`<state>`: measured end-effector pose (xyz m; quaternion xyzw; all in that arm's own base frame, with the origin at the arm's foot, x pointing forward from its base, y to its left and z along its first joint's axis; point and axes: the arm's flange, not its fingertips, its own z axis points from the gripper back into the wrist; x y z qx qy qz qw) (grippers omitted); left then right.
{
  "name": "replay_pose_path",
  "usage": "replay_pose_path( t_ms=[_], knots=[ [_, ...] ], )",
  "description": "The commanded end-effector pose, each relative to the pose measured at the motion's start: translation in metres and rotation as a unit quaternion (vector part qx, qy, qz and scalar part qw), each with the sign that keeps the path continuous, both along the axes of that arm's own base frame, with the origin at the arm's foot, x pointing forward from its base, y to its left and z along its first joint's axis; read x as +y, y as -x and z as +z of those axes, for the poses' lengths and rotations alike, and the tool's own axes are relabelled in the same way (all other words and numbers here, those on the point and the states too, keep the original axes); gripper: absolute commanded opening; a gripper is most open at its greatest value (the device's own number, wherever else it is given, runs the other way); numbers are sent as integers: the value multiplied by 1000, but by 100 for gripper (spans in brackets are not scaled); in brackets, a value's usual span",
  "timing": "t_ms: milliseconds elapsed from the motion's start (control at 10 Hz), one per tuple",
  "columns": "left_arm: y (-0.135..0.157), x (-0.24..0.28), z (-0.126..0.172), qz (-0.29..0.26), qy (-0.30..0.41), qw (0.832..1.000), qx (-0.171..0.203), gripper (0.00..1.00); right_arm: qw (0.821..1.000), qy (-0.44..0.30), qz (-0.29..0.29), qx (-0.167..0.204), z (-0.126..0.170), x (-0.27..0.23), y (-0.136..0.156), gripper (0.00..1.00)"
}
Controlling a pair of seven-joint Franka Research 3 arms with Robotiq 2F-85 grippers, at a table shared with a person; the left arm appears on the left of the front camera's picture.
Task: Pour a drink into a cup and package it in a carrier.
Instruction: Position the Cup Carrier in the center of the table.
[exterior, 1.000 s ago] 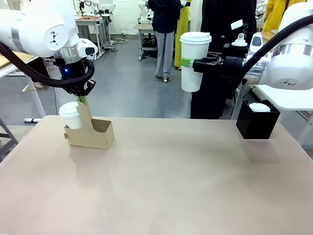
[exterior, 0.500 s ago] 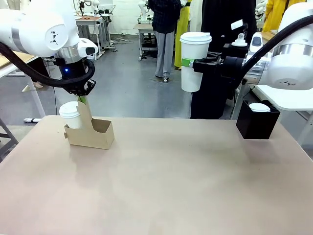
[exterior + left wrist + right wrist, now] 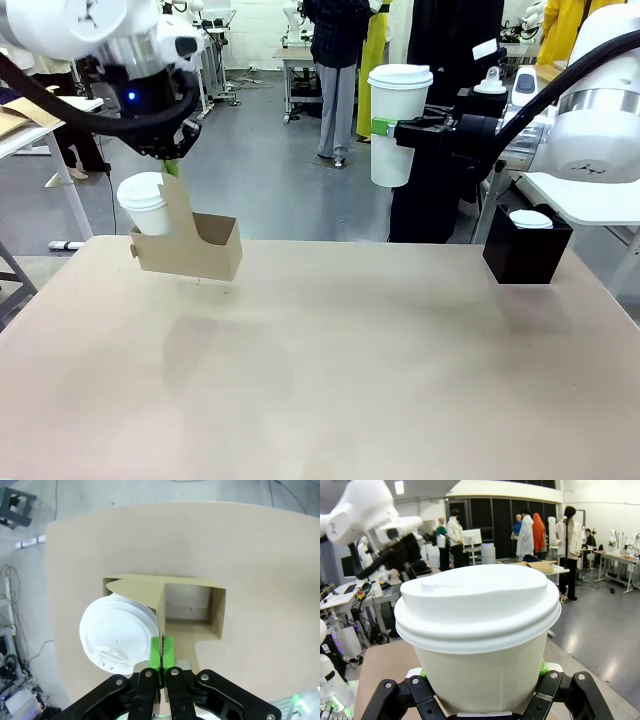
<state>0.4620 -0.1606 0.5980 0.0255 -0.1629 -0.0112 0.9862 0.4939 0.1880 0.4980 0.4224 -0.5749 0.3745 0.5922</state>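
Observation:
The brown cardboard carrier [image 3: 188, 250] hangs above the table's far left, clear of the surface. My left gripper [image 3: 172, 168] is shut on its raised centre handle panel. In the left wrist view the gripper [image 3: 161, 652] pinches that panel, with a white lidded cup [image 3: 117, 635] in one slot of the carrier [image 3: 217, 612] and the other slot bare. That cup [image 3: 143, 203] leans a little to the left. My right gripper [image 3: 397, 128] is shut on the tall white lidded cup [image 3: 398, 120], held upright high over the far edge. Up close, the cup [image 3: 480, 625] sits between the right gripper's [image 3: 482, 672] green pads. The drink is out of view.
A black box [image 3: 525, 250] stands at the table's far right corner with a small white lidded cup [image 3: 530, 219] in it. A person [image 3: 338, 70] stands beyond the table among other tables. The tan tabletop [image 3: 330, 380] stretches bare across the middle and front.
My left arm has lifted the carrier with its cup off the table. The right arm and its tall cup have held still.

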Motion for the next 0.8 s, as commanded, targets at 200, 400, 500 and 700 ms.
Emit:
replay_pose_path(
  t_ms=[200, 400, 500, 700],
  knots=[
    [68, -94, 8, 44, 62, 997, 12, 2, 1000, 4, -2, -9, 4, 2, 0, 80],
    [102, -150, -12, 27, 52, 998, 17, 2, 1000, 4, -2, -9, 4, 2, 0, 80],
    [115, -177, -21, 19, 47, 999, 13, 2, 1000, 4, -2, -9, 4, 2, 0, 80],
    [124, -214, -43, 0, 41, 999, 16, 2, 1000, 4, -2, -9, 4, 2, 0, 80]
  ],
)
